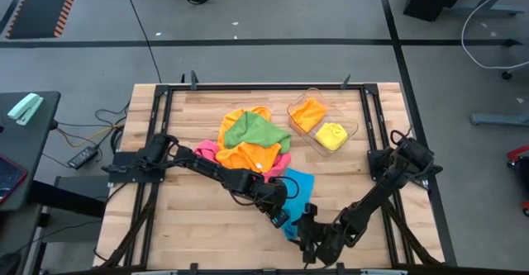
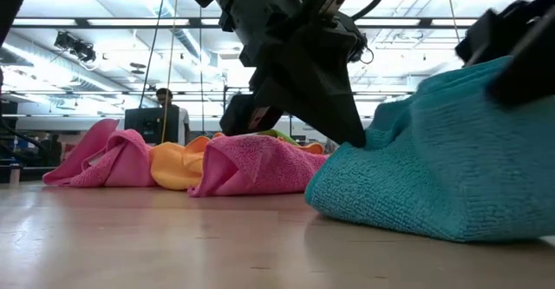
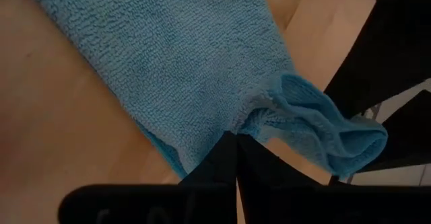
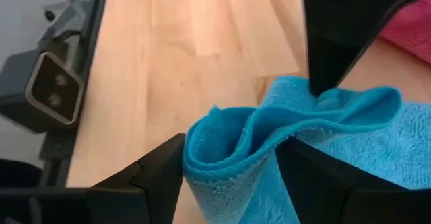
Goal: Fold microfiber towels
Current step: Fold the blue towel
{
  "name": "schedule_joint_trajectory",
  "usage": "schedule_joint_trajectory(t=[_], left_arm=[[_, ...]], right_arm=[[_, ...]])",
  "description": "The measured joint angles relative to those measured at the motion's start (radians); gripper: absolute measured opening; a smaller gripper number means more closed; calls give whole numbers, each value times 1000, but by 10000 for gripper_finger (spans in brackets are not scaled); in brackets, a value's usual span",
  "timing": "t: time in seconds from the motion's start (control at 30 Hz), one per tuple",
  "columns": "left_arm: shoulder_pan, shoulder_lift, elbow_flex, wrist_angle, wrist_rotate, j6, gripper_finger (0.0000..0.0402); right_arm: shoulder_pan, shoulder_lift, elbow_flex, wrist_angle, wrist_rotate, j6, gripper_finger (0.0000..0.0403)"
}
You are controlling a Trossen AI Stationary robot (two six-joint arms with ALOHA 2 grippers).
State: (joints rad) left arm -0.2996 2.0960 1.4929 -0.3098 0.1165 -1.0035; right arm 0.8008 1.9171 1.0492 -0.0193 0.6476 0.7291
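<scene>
Pinching the blue towel at one edge, the left tool pins it near the desk's front so the right tool, spread wide, can take the raised fold.

Blue towel: terry-textured microfibre, lying near the table's front edge, just in front of the pile. One edge is bunched and lifted into folds; the remainder lies flat on the wood.

Pile, table centre: green towel on top, crumpled; orange towel beneath it, crumpled; pink towel at the bottom, showing at the pile's edges in rumpled humps.

In the tray: a second orange towel and a yellow towel, side by side.
</scene>
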Motion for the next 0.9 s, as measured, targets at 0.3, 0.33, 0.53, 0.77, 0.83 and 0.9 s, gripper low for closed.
schedule_joint_trajectory(t=[0.3, 0.33, 0.53, 0.77, 0.83, 0.9], left_arm=[[0, 0, 0, -11, 0, 20, 11], [0, 0, 0, -11, 0, 20, 13], [0, -3, 1, -8, 18, 28, 5], [0, -3, 1, -40, 19, 33, 15], [-1, -9, 1, -55, 19, 52, 16], [-6, -24, 1, -76, 19, 77, 20]], right_arm=[[2, -4, -6, -16, -17, 46, 134], [3, -7, -6, -18, -20, 44, 119], [-1, -56, -6, -98, -35, -7, 46], [-41, -74, -7, -162, -80, -86, 40], [-53, -74, -7, -162, -101, -118, 40], [-66, -74, -7, -167, -116, -151, 40]])
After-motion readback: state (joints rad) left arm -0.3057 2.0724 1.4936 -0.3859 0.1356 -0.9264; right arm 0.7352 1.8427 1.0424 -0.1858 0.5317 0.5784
